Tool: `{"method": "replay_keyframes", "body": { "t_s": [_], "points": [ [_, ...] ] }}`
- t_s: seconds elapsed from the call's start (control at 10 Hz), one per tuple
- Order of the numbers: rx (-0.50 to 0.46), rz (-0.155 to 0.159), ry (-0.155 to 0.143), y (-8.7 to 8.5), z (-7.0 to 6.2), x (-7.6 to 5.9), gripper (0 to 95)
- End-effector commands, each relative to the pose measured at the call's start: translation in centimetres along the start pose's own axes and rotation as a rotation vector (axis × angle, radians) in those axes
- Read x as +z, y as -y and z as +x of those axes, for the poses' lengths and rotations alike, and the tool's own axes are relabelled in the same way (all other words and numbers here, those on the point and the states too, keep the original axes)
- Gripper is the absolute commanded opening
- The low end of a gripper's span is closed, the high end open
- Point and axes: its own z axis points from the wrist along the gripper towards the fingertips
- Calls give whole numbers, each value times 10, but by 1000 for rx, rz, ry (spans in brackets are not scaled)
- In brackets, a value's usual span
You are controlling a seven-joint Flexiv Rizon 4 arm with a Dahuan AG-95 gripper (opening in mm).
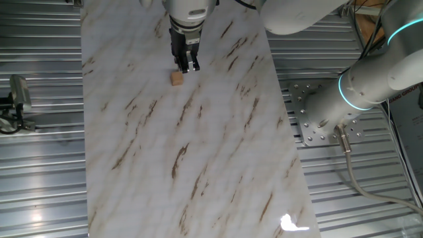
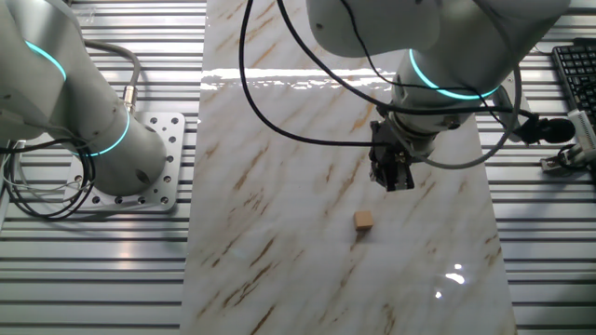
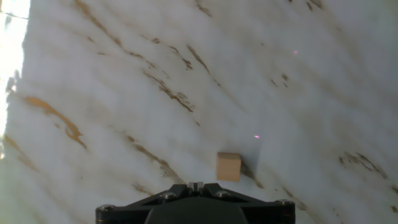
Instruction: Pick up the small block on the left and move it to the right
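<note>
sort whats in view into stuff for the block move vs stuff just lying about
For the job:
- small block, loose on the marble-patterned tabletop
- gripper, above the block, holding nothing

Just lying about:
- keyboard off the table's edge
- cables by the arm's base plate

No readable text, label, brand, number or sign anywhere. Faint lettering at the frame edge beside the robot arm (image 1: 370,82) in one fixed view is cut off and too blurred to make out. The keyboard (image 2: 575,70) keys are illegible.
</note>
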Motion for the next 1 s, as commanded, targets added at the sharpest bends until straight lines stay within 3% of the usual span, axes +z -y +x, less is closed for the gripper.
{"method": "replay_keyframes", "body": {
  "t_s": [0.1,0.5,1.0],
  "points": [
    [-7,2,1,1,0,0,0],
    [-25,11,-2,3,-2,3,0],
    [-41,6,-16,15,-12,20,0]
  ]
}}
